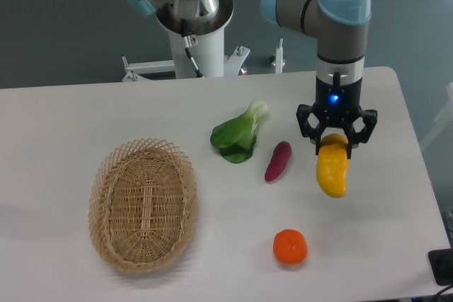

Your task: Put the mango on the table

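Observation:
The mango point(332, 169) is a yellow elongated fruit with an orange top end. It hangs from my gripper point(335, 141), which is shut on its upper end. The mango's lower end is well above the white table point(396, 203) at the right side; it does not touch the surface. The arm comes down from above at the back right.
An oval wicker basket point(143, 204) sits at the front left. A green leafy vegetable point(238, 134) and a purple sweet potato point(277, 161) lie left of the mango. A round orange fruit point(290, 246) lies at the front. The table's right edge is close by.

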Controlling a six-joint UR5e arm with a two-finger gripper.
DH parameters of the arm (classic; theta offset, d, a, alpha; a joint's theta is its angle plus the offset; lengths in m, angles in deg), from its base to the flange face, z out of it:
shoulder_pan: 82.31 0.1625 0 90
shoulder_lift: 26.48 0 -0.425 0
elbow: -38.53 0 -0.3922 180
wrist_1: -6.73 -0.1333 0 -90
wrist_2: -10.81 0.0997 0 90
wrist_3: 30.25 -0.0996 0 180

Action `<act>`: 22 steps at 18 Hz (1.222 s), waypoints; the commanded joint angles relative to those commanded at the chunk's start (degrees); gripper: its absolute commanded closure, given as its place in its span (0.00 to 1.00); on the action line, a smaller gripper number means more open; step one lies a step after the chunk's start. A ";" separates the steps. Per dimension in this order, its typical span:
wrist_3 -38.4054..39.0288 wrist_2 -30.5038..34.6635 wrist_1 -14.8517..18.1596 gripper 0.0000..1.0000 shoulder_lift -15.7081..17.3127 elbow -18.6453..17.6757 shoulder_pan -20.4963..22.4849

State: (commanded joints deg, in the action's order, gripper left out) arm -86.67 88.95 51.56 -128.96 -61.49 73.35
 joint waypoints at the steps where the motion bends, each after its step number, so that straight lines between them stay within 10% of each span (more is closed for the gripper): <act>1: -0.09 0.00 0.00 0.41 0.00 -0.09 -0.09; 12: -0.26 0.00 -0.09 0.41 -0.96 1.40 0.70; 22: -0.62 0.44 -4.92 0.41 -9.66 4.48 0.53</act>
State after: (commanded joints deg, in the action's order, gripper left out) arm -87.29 89.39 46.64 -138.62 -57.01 73.87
